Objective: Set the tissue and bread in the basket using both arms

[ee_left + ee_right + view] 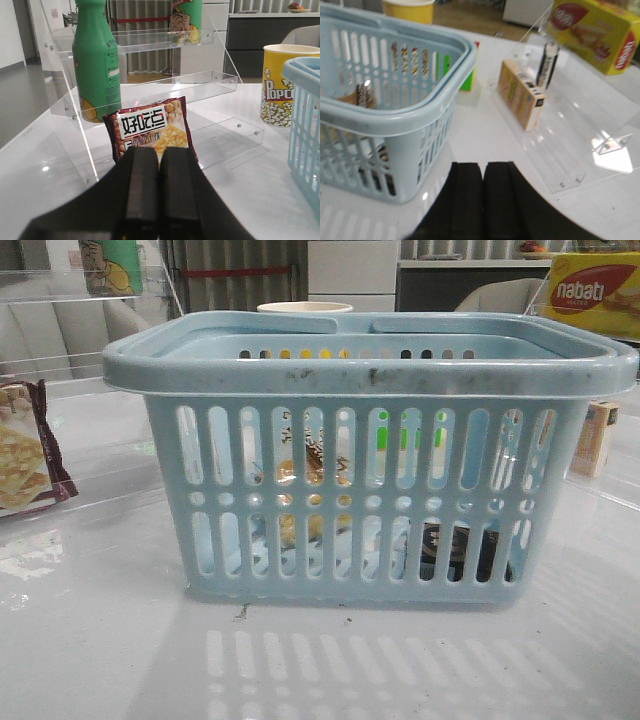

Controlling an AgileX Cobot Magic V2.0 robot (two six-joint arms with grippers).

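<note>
Bread (pixel 305 485) & prob. tissue (pixel 455 545) inside basket (pixel 370 360); both end effectors (pixel 159 165) (pixel 482 182) pressed together, empty, outside it.

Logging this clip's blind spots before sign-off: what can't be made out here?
- Front view: bread and tissue show only through the basket slots.
- Front view: neither gripper is in frame.
- Right wrist view: small packs on the clear shelf are too blurred to read.

Basket (pixel 395 120): you have it ahead-left of the right fingers (pixel 467 200).
Bread (pixel 310 465), tissue (pixel 455 545): inside it.
</note>
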